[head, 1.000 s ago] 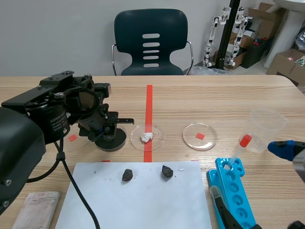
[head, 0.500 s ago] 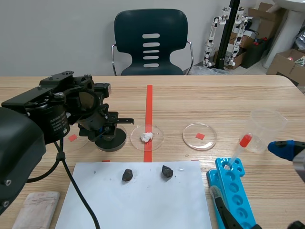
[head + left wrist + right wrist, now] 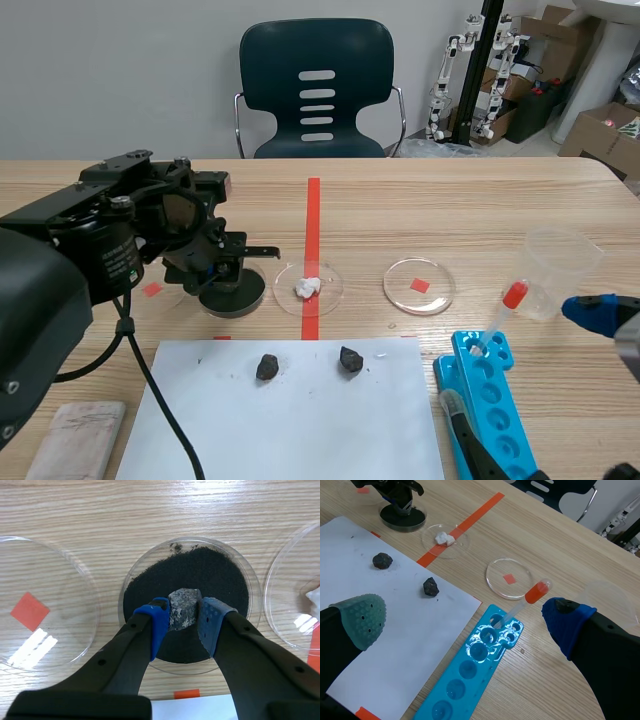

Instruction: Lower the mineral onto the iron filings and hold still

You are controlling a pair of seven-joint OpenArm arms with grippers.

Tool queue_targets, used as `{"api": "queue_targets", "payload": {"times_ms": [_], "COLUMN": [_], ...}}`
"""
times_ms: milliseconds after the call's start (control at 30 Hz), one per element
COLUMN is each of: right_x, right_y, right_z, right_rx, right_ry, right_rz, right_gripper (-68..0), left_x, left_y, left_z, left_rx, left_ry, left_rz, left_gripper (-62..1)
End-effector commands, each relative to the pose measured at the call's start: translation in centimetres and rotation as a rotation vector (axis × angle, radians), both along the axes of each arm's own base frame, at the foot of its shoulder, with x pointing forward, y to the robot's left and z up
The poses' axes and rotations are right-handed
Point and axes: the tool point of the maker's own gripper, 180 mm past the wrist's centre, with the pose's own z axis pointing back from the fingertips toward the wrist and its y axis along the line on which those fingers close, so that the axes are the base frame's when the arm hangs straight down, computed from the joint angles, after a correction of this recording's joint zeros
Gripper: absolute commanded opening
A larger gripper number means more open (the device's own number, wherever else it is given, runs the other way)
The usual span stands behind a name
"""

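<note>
A wooden bench was seen from between two black robot arms. The left gripper [image 3: 182, 624] hung directly over a round clear dish [image 3: 131, 575] holding a bed of black iron filings [image 3: 205, 572]. Its fingers were pinching a rough grey mineral [image 3: 183, 609] between their blue pads, and the stone sat above the middle of the filings, slightly toward the near side. Whether its underside already touched the powder could not be told from either view.

The step in hand appeared to be the pause that follows the descent. To do it well, the arm should probably stay at this height, with no sideways drift, so that the stone stays away from the dish wall. Contact should be light. Pressing hard could push the shallow dish along the bench or scatter powder over its rim. The pinch should not loosen, because the stone is irregular and could twist between the pads. The wrist should be motionless.

Just beside this dish lay an empty dish [image 3: 45, 605] on one side, and on the other a dish with a white lump [image 3: 308, 287]. Both called for care. The right gripper [image 3: 465, 617] was well apart, with its fingers spread wide above a blue well tray [image 3: 475, 670], and had no apparent part in this step.
</note>
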Motion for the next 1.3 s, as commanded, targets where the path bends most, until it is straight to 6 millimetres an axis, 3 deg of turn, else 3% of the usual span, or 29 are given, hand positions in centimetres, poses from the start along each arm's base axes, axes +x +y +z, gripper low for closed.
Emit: {"api": "queue_targets", "payload": {"times_ms": [0, 200, 500, 667, 800, 967, 1267], "right_x": [0.4, 0.4, 0.4, 0.4, 0.4, 0.4, 0.4], "right_y": [0.1, 0.1, 0.1, 0.1, 0.1, 0.1, 0.1], "right_z": [0.8, 0.8, 0.8, 0.8, 0.8, 0.8, 0.8], "right_rx": [0.010, 0.010, 0.010, 0.010, 0.010, 0.010, 0.010], "right_ry": [-0.033, -0.033, -0.033, -0.033, -0.033, -0.033, -0.033], "right_rz": [0.005, 0.005, 0.005, 0.005, 0.005, 0.005, 0.005], "right_gripper": [0.4, 0.4, 0.4, 0.4, 0.4, 0.4, 0.4], "left_x": [1.4, 1.9, -1.8, -4.7, -7.9, -12.5, -17.9], "left_y": [0.5, 1.1, 1.7, 0.6, -2.2, -5.3, -6.8], "left_z": [1.9, 5.4, 11.3, 14.9, 17.0, 18.1, 19.4], "left_rx": [-0.002, -0.011, 0.005, -0.027, -0.117, -0.264, -0.354], "left_ry": [-0.101, -0.333, -0.587, -0.741, -0.831, -0.877, -0.902], "left_rz": [0.006, -0.012, -0.100, -0.204, -0.374, -0.570, -0.694], "left_gripper": [-47.9, -47.9, -47.9, -47.9, -47.9, -47.9, -47.9]}}
